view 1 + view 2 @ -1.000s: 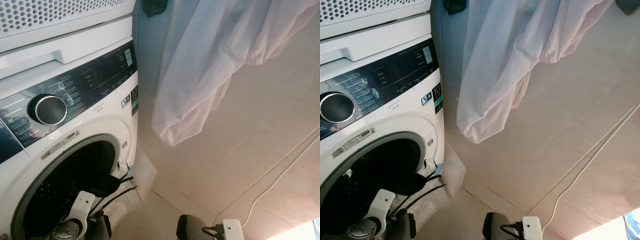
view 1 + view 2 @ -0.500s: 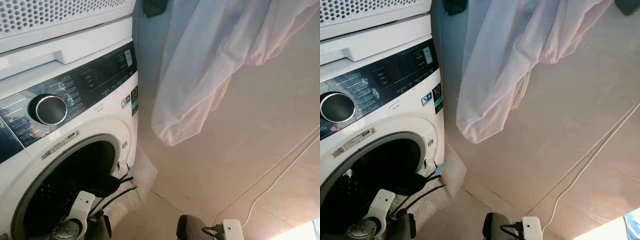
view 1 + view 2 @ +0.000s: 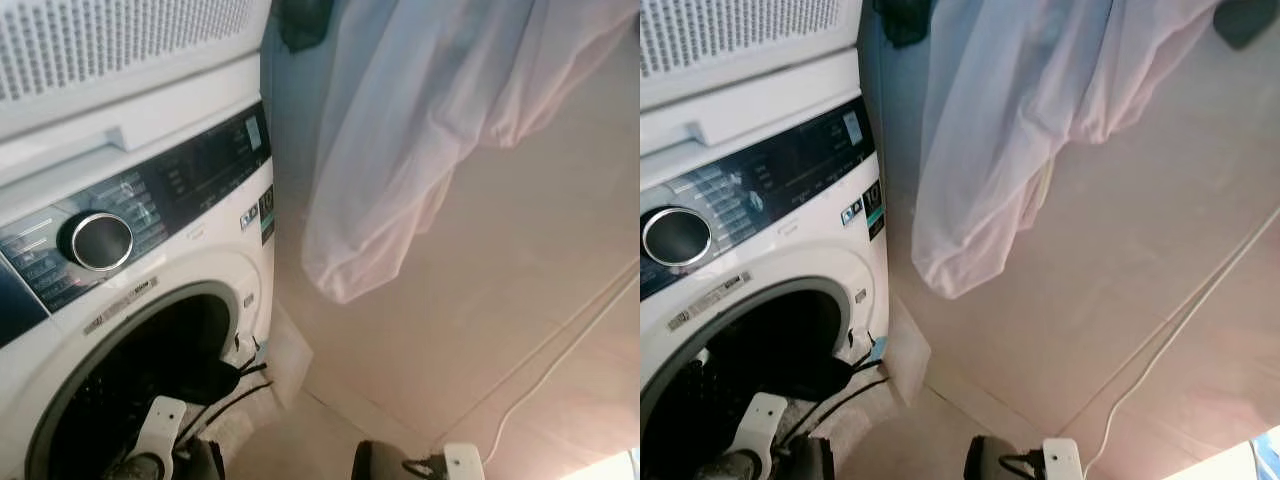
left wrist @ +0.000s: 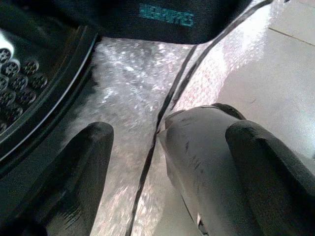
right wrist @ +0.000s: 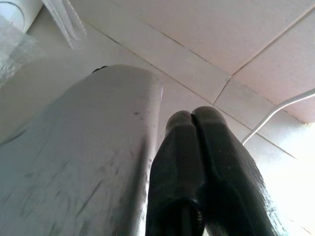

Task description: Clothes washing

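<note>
A front-loading washing machine stands at the robot's left, its round drum opening open and facing out toward the robot, a silver dial on the dark, slanting control panel above. A sheer white garment hangs from overhead to the right of the machine, its length running downward along the tiled wall. The left gripper is released, fingers spread over bubble wrap at the drum's rim. The right gripper is clenched on nothing, above the floor tiles.

The left gripper is hanging low with its 2 black fingers spread wide apart. The right gripper is hanging low too, its 2 fingertips pressing together.
</note>
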Robot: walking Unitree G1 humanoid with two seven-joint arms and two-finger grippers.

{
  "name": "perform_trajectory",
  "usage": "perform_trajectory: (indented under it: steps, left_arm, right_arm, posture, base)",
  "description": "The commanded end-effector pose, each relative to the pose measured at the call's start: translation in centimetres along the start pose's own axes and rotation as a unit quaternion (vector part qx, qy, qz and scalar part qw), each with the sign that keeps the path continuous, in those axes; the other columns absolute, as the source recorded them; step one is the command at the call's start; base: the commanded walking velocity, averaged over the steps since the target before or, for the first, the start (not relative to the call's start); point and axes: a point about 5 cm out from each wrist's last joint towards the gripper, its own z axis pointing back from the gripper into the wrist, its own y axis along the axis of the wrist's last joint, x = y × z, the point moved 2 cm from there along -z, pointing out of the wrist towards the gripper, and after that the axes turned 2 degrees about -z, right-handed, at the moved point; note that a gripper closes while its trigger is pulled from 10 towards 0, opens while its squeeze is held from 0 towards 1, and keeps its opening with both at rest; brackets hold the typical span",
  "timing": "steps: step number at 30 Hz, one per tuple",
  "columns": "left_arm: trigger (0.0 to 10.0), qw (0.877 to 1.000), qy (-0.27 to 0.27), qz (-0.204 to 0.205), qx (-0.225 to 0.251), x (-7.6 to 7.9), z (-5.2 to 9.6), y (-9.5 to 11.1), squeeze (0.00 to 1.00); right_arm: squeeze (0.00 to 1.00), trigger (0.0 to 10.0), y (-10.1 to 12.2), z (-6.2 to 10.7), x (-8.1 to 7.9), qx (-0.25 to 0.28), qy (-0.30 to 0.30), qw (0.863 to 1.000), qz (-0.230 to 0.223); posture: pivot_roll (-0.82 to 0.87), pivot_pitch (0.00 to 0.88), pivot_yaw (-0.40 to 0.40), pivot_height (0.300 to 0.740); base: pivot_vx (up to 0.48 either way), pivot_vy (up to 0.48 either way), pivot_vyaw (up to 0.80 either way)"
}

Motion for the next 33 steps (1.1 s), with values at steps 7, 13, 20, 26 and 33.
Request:
perform_trajectory:
  steps: [7,13,20,26,33]
  left_arm:
    - [10.0,1.0,-0.002,0.001,-0.012,0.24,0.03,-0.48,0.0]
    - [10.0,1.0,-0.002,0.003,-0.01,0.28,0.06,-0.54,0.0]
    - [10.0,1.0,0.0,0.007,-0.013,0.16,0.21,-0.97,0.0]
    - [10.0,1.0,0.0,0.011,-0.012,0.12,0.27,-1.11,0.0]
    - [10.0,1.0,-0.004,0.009,-0.01,0.25,0.28,-1.11,0.0]
  right_arm:
    - [0.0,10.0,-1.1,0.11,-1.43,-0.023,0.02,1.0,-0.002]
    - [0.0,10.0,-1.13,0.1,-1.44,-0.025,0.022,0.999,0.002]
    - [0.0,10.0,-1.17,0.1,-1.49,-0.028,0.025,0.999,0.002]
    - [0.0,10.0,-1.18,0.1,-1.51,-0.029,0.028,0.999,0.003]
    - [0.0,10.0,-1.14,0.09,-1.51,-0.028,0.028,0.999,0.004]
  posture:
    - [0.2,0.0,-0.125,0.667]
    - [0.19,0.0,-0.125,0.667]
    - [0.19,0.0,-0.127,0.667]
    - [0.19,0.0,-0.128,0.667]
    - [0.19,0.0,-0.128,0.667]
  base:
    - [0.0,0.0,0.0]
    - [0.0,0.0,0.0]
    - [0.0,0.0,0.0]
    - [0.0,0.0,0.0]
    - [-0.235,0.0,0.0]
